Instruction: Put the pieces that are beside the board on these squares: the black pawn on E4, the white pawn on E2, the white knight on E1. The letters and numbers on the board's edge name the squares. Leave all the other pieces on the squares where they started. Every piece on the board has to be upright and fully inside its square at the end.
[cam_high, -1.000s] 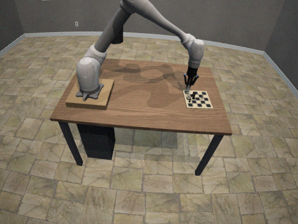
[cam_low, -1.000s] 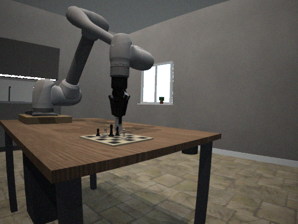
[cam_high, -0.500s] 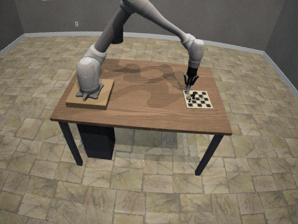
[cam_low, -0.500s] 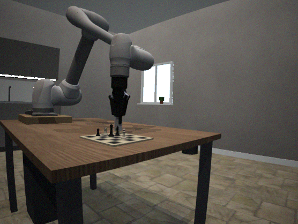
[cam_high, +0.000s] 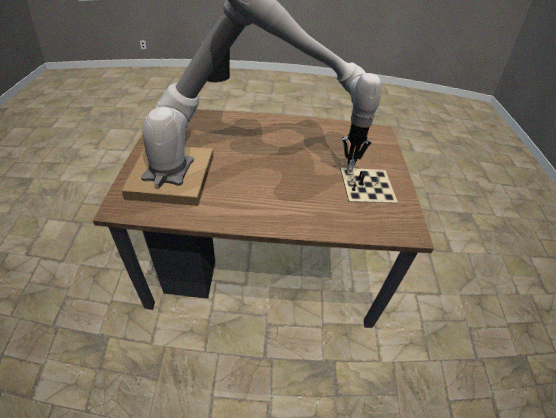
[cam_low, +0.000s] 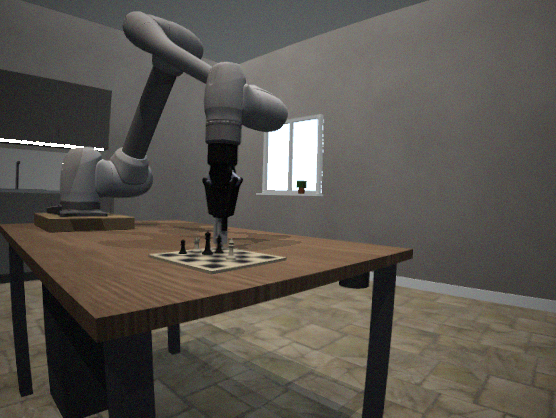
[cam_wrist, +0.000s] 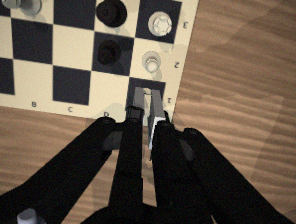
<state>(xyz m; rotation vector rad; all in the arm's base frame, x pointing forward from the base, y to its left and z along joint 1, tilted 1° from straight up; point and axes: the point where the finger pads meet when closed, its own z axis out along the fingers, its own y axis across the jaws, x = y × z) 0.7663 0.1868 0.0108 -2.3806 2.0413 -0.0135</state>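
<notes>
My gripper (cam_high: 350, 171) (cam_low: 220, 241) (cam_wrist: 145, 101) points down over E1 at the corner of the board (cam_high: 370, 200) (cam_low: 212, 270), its fingers nearly together. A small pale bit, seemingly the top of the white knight, shows between the fingertips; the fingers hide the rest, so its fit in E1 cannot be seen. The white pawn (cam_wrist: 151, 64) stands upright on E2, close in front of the fingertips. The black pawn (cam_high: 354, 188) (cam_low: 183, 246) stands upright on E4, outside the wrist view.
A white rook (cam_wrist: 161, 24) (cam_low: 196, 244) stands on E3. A tall black piece (cam_wrist: 111, 13) (cam_low: 207, 244) stands on D3 and a smaller black piece (cam_wrist: 108, 52) (cam_low: 219, 245) on D2. Another white piece (cam_wrist: 32, 6) (cam_low: 231, 248) stands around B3.
</notes>
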